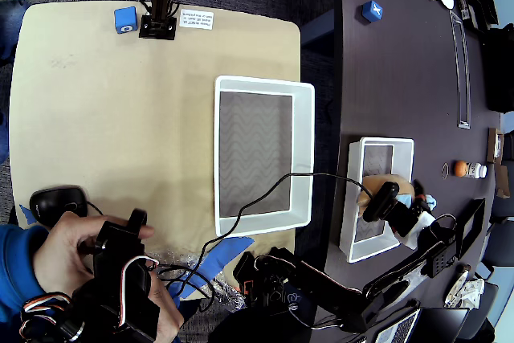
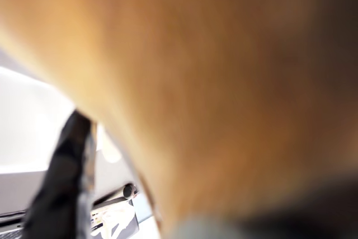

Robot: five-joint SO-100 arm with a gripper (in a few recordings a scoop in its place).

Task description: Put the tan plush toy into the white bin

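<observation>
Claw: we see the gripper (image 1: 384,198) over the small bin (image 1: 353,222), its grip unclear.
Toy: tan plush toy (image 1: 399,185) lies there, beneath it.
Room: white bin (image 1: 303,150) sits open at 9 o'clock, a black cable (image 1: 265,192) across its rim.

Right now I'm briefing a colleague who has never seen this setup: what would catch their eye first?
The large white bin stands empty on the tan table's right part in the overhead view. Right of it, on the dark table, the hand is down in a smaller white bin, against the tan plush toy. In the wrist view, blurred tan fabric covers nearly everything.
</observation>
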